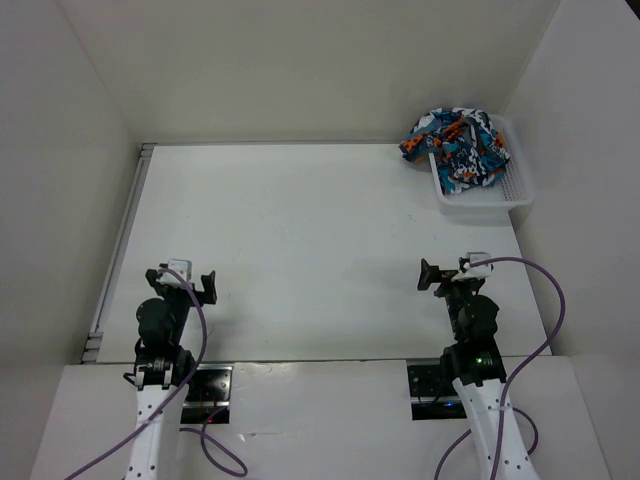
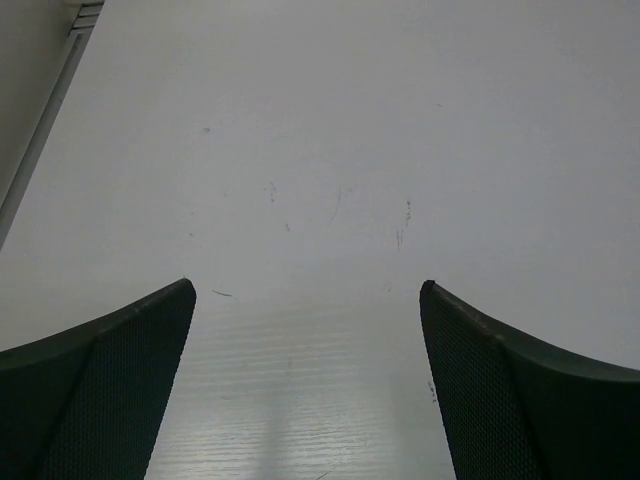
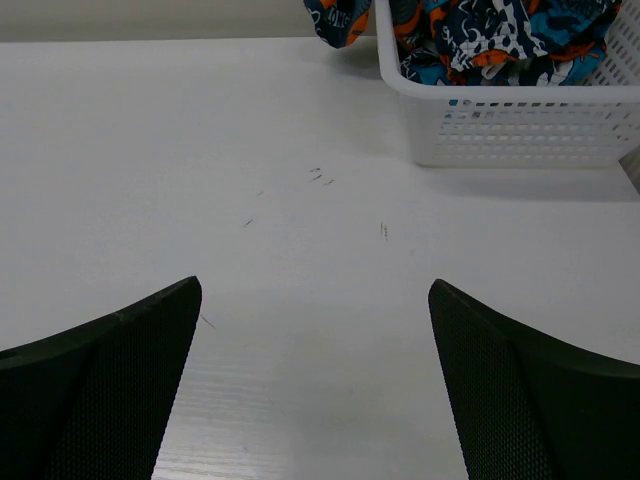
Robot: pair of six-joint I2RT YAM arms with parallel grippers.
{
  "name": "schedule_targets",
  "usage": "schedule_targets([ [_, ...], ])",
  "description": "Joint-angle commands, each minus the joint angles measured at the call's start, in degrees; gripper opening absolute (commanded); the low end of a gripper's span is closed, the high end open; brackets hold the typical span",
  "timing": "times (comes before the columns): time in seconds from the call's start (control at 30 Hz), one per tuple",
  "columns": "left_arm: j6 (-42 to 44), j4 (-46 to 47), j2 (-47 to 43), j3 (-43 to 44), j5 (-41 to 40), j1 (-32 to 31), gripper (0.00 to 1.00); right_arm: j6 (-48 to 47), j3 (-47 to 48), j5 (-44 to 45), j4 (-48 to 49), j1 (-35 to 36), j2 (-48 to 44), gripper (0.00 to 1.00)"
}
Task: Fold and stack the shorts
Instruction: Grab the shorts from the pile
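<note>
The shorts (image 1: pixel 458 146), in a teal, orange, white and black print, lie bunched in a white mesh basket (image 1: pixel 482 198) at the far right corner of the table. One part hangs over the basket's left rim. They also show at the top of the right wrist view (image 3: pixel 490 35). My left gripper (image 1: pixel 188 284) is open and empty near the front left; its fingers (image 2: pixel 110 380) frame bare table. My right gripper (image 1: pixel 447 274) is open and empty near the front right, well short of the basket; its fingers (image 3: pixel 530 400) frame bare table.
The white table (image 1: pixel 300 250) is walled in at the back and both sides. A metal rail (image 1: pixel 118 250) runs along its left edge. The basket (image 3: pixel 500 120) stands against the right wall.
</note>
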Motion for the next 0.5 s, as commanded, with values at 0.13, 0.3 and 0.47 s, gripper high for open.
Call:
schedule_targets([
  [0.13,0.14,-0.25,-2.05,2.56,20.38,0.39,1.00,-11.36,-1.65,-14.56,4.88,-0.35,-0.82,0.99],
  [0.3,0.14,-4.45,-2.05,-0.40,40.63,0.39,1.00,-104.12,-1.44,-42.91,-9.01,-0.35,-0.82,0.98],
  [0.47,0.14,14.25,-0.74,2.65,42.29,-0.92,1.00,-93.76,2.22,-46.20,10.63,-0.35,-0.82,0.99],
])
